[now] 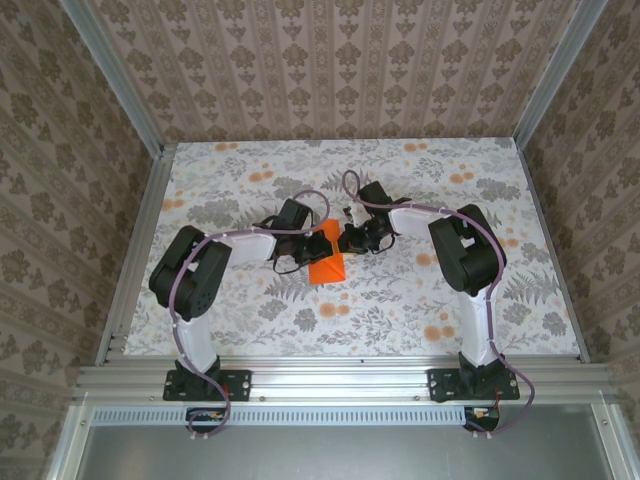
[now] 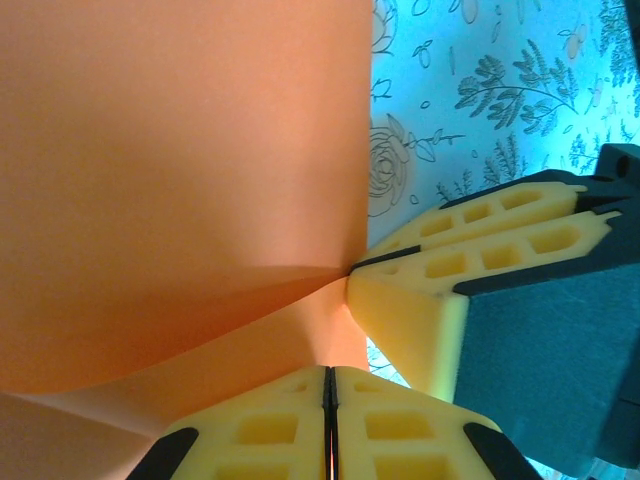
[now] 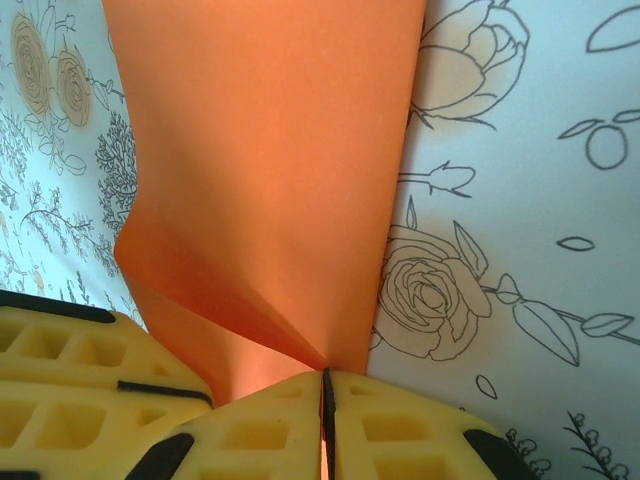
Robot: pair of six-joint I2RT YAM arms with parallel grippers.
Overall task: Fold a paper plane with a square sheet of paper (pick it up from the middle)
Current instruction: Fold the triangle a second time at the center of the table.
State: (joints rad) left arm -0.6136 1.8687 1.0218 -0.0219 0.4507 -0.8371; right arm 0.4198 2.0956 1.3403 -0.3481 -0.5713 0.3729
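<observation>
Over a flower-printed tablecloth [image 1: 420, 300], in a booth of patterned walls [image 1: 330, 70], the left gripper [image 2: 328, 375] and right gripper [image 3: 325, 378] meet mid-table, each clamped tight on the bent orange square sheet of paper [image 1: 327, 262].

No text, label, brand, number or sign could be read in any view. Surface of orange paper [image 2: 180, 150] was plain. Print on tablecloth [image 1: 400, 300] was flowers and leaves; pattern on walls [image 1: 330, 70] was ornament, without letters.
</observation>
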